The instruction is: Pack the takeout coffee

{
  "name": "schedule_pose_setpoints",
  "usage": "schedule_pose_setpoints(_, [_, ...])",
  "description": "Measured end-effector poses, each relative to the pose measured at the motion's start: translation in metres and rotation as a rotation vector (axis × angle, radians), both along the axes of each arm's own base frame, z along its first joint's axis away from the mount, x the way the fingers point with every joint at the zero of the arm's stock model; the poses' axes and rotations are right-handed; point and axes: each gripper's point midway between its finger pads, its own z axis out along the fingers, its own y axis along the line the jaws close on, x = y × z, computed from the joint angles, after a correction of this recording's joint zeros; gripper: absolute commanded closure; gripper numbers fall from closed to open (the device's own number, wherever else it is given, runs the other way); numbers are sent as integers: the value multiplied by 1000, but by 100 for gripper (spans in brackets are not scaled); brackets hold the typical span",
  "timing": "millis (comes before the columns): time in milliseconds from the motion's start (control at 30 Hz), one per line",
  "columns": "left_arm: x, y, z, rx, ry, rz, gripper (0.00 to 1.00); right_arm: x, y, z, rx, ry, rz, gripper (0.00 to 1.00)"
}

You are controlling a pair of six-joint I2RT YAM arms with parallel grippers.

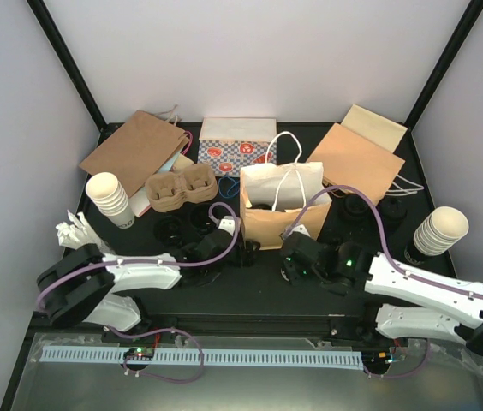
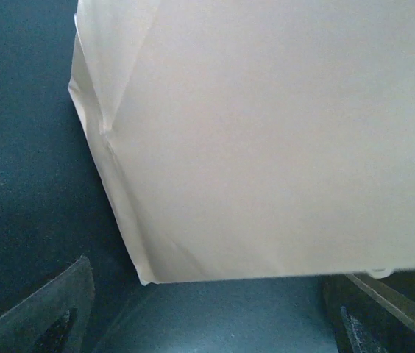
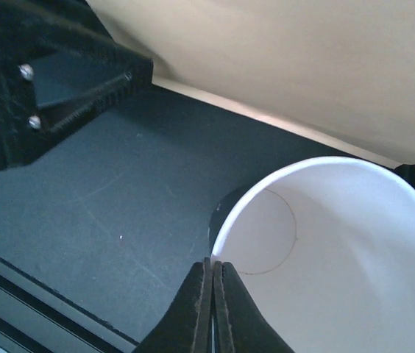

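We see the right jaws pinched together on the rim of a white lidless paper cup (image 3: 340, 243). Our left jaws stand wide apart, facing an upright brown paper bag (image 1: 267, 229). Small round black-lidded coffee cups (image 1: 173, 228) sit on the black table (image 3: 119, 198), on both sides of the bag.

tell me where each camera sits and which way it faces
top external: above and behind the arms, looking down on the table; left arm, right arm show.
left wrist: on its arm, facing the paper bag close; left gripper open.
right wrist: on its arm, over the white cup; right gripper shut on its rim.
shared: both wrists see the paper bag.
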Motion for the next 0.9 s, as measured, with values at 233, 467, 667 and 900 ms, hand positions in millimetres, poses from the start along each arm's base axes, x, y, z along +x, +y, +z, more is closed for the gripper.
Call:
schedule_pose_setpoints(233, [-16, 14, 17, -42, -9, -26, 9, -8, 3, -9, -104, -4, 25, 99])
schedule_pose_setpoints(467, [-31, 29, 33, -55, -19, -57, 6, -8, 6, -11, -140, -6, 29, 89])
schedule_pose_setpoints(667, [-40, 35, 46, -70, -24, -80, 5, -7, 8, -15, -162, 1, 38, 75])
schedule_pose_setpoints(900, [-50, 44, 51, -57, -17, -102, 4, -4, 13, 1, -143, -19, 35, 40])
